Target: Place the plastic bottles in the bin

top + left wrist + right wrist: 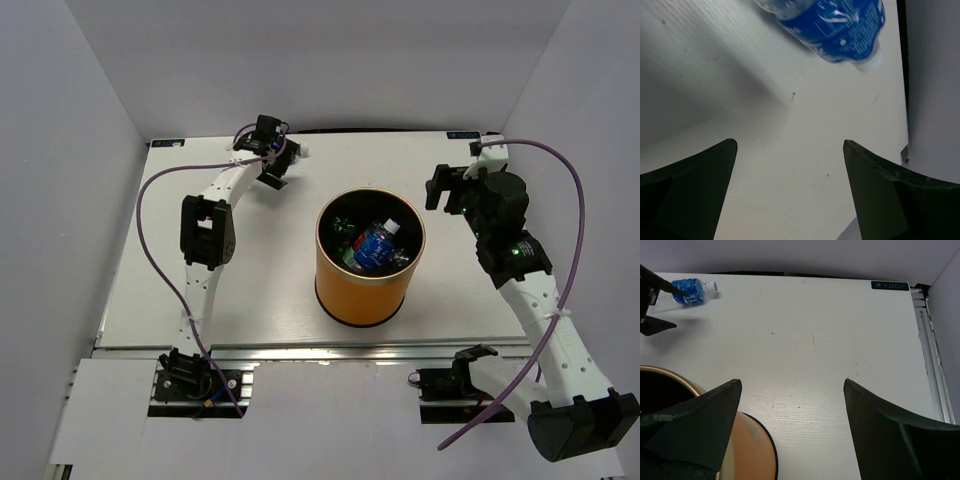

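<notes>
The blue-labelled bottle (835, 25) lies far-left of the bin (365, 295). I judge it light, thin-walled and slick, so I would grip across the label. The left pincer (790, 150) is wide and empty, the right pincer (792, 387) likewise.

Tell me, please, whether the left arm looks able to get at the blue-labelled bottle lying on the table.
Probably yes: the left gripper is open, and only bare table lies between it and the blue-labelled bottle just ahead.

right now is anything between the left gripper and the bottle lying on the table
Nothing visible: only bare table lies between the open left gripper and the blue-labelled bottle just ahead of its fingers.
</notes>
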`<state>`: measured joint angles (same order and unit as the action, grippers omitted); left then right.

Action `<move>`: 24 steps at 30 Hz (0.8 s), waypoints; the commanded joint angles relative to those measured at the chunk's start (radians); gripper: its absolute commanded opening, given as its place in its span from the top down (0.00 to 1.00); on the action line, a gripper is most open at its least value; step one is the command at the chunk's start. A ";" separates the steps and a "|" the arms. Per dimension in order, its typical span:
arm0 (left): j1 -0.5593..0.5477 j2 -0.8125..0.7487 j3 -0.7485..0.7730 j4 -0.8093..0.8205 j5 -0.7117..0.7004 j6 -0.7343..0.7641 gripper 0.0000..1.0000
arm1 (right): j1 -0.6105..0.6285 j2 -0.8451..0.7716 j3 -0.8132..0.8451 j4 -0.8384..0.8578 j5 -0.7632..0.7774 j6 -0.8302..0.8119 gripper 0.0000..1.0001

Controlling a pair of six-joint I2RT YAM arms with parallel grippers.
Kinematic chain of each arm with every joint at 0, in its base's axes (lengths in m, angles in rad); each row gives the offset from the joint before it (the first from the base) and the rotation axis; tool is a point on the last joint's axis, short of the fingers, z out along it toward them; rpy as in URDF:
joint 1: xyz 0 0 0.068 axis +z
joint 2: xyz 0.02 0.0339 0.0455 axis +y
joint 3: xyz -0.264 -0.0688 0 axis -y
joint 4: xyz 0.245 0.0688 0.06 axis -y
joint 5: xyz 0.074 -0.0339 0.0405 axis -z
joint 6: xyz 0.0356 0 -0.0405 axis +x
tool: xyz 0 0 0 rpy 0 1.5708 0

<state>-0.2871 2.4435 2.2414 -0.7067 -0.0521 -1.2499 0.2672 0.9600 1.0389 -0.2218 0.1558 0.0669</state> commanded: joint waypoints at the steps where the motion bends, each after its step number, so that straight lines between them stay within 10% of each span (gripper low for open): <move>1: 0.020 -0.041 -0.003 -0.011 -0.095 -0.273 0.02 | -0.008 0.002 0.021 0.022 0.036 -0.030 0.11; 24: 0.104 0.169 0.115 0.122 -0.209 -0.654 0.02 | -0.023 0.079 0.042 0.001 0.053 -0.055 0.11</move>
<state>-0.1967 2.5954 2.3272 -0.6243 -0.2283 -1.8645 0.2501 1.0306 1.0389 -0.2352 0.1925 0.0219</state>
